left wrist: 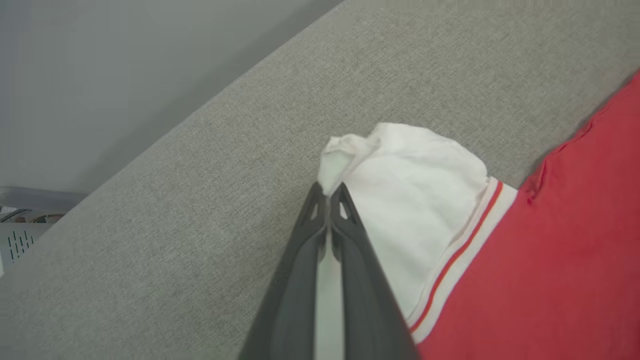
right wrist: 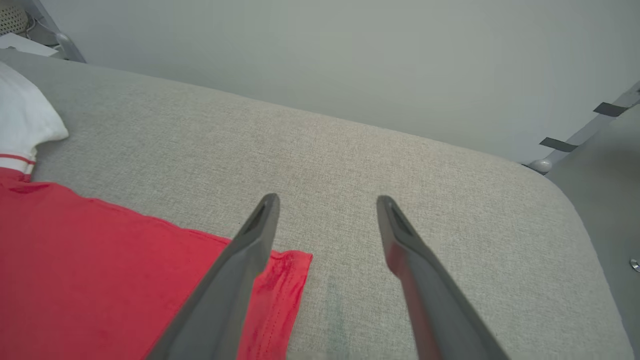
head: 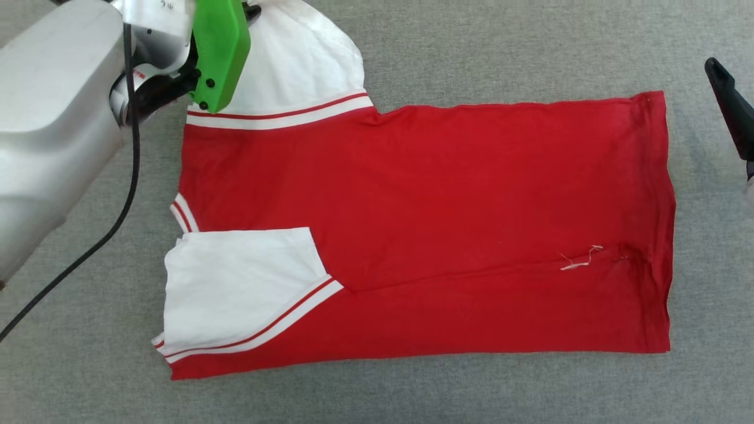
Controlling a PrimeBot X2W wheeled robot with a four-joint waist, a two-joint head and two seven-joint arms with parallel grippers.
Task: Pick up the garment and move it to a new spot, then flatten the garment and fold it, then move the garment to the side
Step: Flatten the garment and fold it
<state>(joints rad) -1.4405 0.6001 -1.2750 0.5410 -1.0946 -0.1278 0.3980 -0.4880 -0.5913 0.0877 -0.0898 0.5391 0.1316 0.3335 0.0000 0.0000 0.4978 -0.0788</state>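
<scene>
Smooth red garment (head: 424, 224), woven grey surface (head: 500, 47)

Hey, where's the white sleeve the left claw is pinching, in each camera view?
Head view: sleeve at top, left of centre.
Left wrist view: sleeve at centre, pinched by left claw.
Right wrist view: sleeve at left edge.
Shared landmark: its striped cuff against the red.

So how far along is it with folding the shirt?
Done: the garment lies flat on the grey surface, one white sleeve folded in over it. In hand: the left jaws are shut on the other sleeve; the right jaws stand open near the hem. Remaining: folding that sleeve, the body, then moving it aside.
</scene>
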